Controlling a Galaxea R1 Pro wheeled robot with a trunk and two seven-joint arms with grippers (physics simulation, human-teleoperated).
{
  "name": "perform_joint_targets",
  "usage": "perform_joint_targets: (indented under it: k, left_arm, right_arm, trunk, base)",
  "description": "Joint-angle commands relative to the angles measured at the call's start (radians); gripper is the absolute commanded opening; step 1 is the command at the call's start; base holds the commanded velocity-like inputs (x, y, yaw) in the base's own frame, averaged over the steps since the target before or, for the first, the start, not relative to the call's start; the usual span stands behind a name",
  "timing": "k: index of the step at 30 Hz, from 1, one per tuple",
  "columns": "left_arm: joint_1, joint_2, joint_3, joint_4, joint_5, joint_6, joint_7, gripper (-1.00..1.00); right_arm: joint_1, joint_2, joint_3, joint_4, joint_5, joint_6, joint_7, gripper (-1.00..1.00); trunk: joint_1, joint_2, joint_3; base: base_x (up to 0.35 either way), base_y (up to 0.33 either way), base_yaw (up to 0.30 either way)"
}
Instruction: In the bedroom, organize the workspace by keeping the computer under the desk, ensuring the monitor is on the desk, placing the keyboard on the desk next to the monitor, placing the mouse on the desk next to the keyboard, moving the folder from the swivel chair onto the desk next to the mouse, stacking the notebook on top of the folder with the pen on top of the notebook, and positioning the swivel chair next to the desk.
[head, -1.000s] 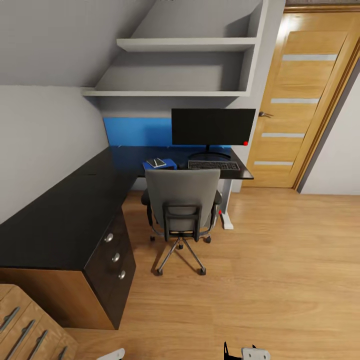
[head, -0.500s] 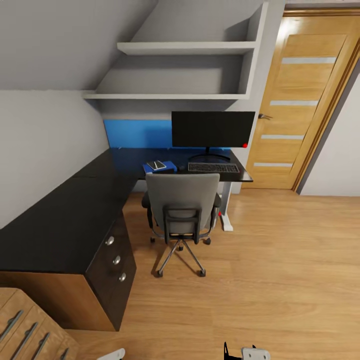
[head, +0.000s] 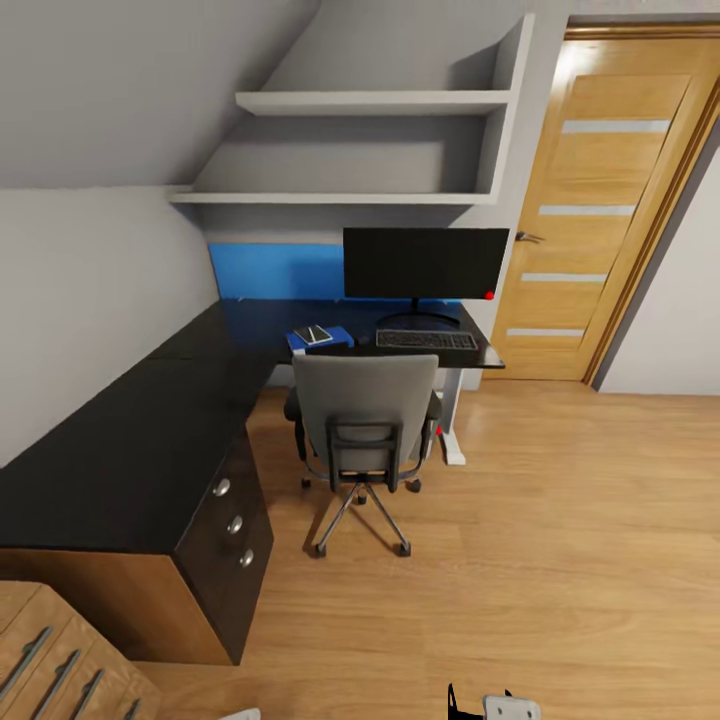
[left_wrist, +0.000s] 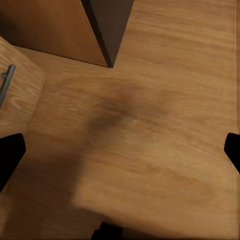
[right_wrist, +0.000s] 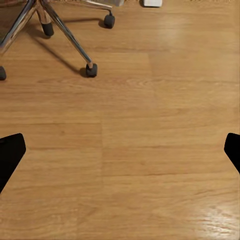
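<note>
The black-topped desk (head: 130, 430) runs along the left wall and turns across the back. On its back part stand the monitor (head: 425, 263), the keyboard (head: 427, 340) before it, and the blue folder (head: 322, 338) to the keyboard's left. The greyish notebook (head: 313, 333) lies on the folder; the pen is too small to make out. A small dark mouse (head: 363, 341) sits between folder and keyboard. The grey swivel chair (head: 365, 415) is pushed up to the desk, hiding the computer. My left gripper (left_wrist: 120, 152) and right gripper (right_wrist: 120, 152) are open over bare floor.
A wooden door (head: 590, 200) is shut at the back right. Grey wall shelves (head: 370, 150) hang over the desk. The black drawer unit (head: 235, 520) and a light wooden cabinet (head: 50, 650) stand at the near left. Wood floor (head: 560, 540) spreads to the right.
The whole view has shifted a little: desk, chair and shelves sit slightly lower and smaller in the picture. Nothing on the desk has moved, and both grippers stay open.
</note>
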Motion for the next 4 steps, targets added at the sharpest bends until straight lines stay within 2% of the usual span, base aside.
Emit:
perform_joint_targets:
  k: [1,4]
  left_arm:
    - [0.000,0.000,-0.008,0.000,0.003,-0.001,0.004,1.00]
    - [0.000,-0.001,-0.009,0.000,0.003,0.001,0.000,1.00]
  right_arm:
    - [-0.001,0.001,0.008,0.002,0.002,-0.001,-0.009,1.00]
    - [-0.001,0.001,0.008,0.002,0.002,-0.001,-0.009,1.00]
  trunk:
    - [-0.004,0.007,0.002]
    - [-0.015,0.028,0.012]
  base:
    - [0.000,0.000,0.000]
    - [0.000,0.000,0.000]
